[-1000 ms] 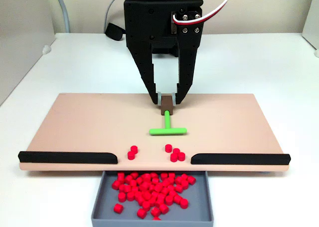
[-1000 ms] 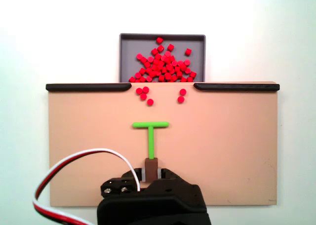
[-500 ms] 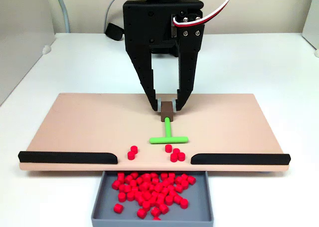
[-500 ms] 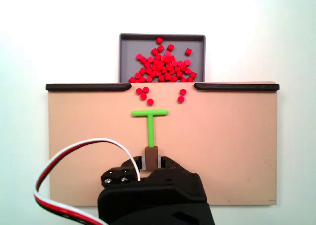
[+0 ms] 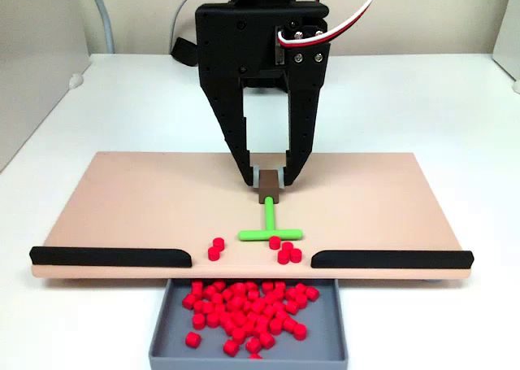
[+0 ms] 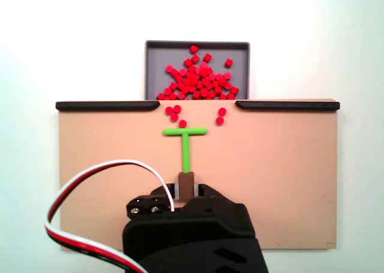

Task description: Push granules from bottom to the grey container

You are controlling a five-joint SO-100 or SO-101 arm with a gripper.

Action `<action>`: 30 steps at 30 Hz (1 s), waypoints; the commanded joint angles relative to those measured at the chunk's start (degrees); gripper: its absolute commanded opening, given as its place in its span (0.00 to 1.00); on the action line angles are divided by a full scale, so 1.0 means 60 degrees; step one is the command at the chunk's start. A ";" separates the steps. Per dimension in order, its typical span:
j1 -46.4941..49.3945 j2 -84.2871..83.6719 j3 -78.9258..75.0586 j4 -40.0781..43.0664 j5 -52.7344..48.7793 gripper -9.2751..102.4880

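My black gripper [image 5: 267, 177] [image 6: 187, 189] is shut on the brown handle [image 5: 267, 194] of the green T-shaped pusher [image 5: 270, 232] [image 6: 185, 132]. The pusher's crossbar lies on the tan board [image 5: 122, 199] [image 6: 270, 165], right behind the nearest loose red granules [image 5: 286, 252] [image 6: 174, 114]. Several granules sit on the board in two small groups by the gap between the black strips. The grey container [image 5: 162, 337] [image 6: 198, 44] stands below that gap. It holds a heap of many red granules [image 5: 244, 309] [image 6: 195, 81].
Two black strips [image 5: 110, 256] [image 5: 390, 259] line the board's edge on either side of the gap. A red, white and black cable [image 6: 90, 177] loops off the gripper. White table surrounds the board.
The gripper has carried the pusher across the board toward the gap and the container. The crossbar now lies close to the loose granules, which have not visibly moved.
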 commanded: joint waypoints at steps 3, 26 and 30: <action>0.0103 -0.0542 -0.0264 0.0000 0.0234 0.08; -0.0293 -0.1538 -0.1406 0.0000 0.0791 0.08; -0.0337 -0.1685 -0.1597 0.0000 0.0835 0.08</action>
